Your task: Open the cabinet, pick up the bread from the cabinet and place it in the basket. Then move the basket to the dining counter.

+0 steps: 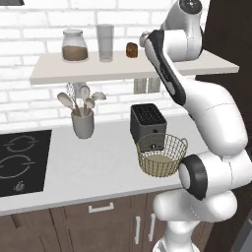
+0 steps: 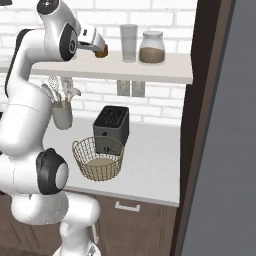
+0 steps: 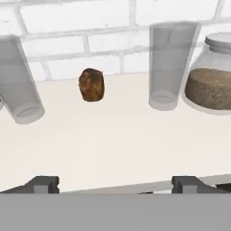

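On the pale shelf (image 1: 54, 69) against the white brick wall, the bread (image 3: 91, 84) sat as a small dark-brown crusty lump, ahead of the gripper (image 3: 115, 184) and a little to the left of its centre line, with nothing touching it. The gripper's two finger tips stood wide apart at the shelf's near edge, holding nothing. The bread looked light and fairly stiff, with a rough crust that should not slip, though a hard squeeze might crumble it; closing across its narrower middle, side to side, seemed the sound hold. Just beside it stood an empty clear tumbler (image 3: 169, 63), and beyond that a glass jar (image 3: 211, 76) partly filled with brown grains, so the reach had little room on that side. Another clear tumbler (image 3: 18, 81) stood on the bread's other side. Down on the worktop, the basket (image 1: 161, 155) sat in front of the black toaster (image 1: 146, 120), apparently empty, and a grey utensil cup (image 1: 82, 123) held spoons.
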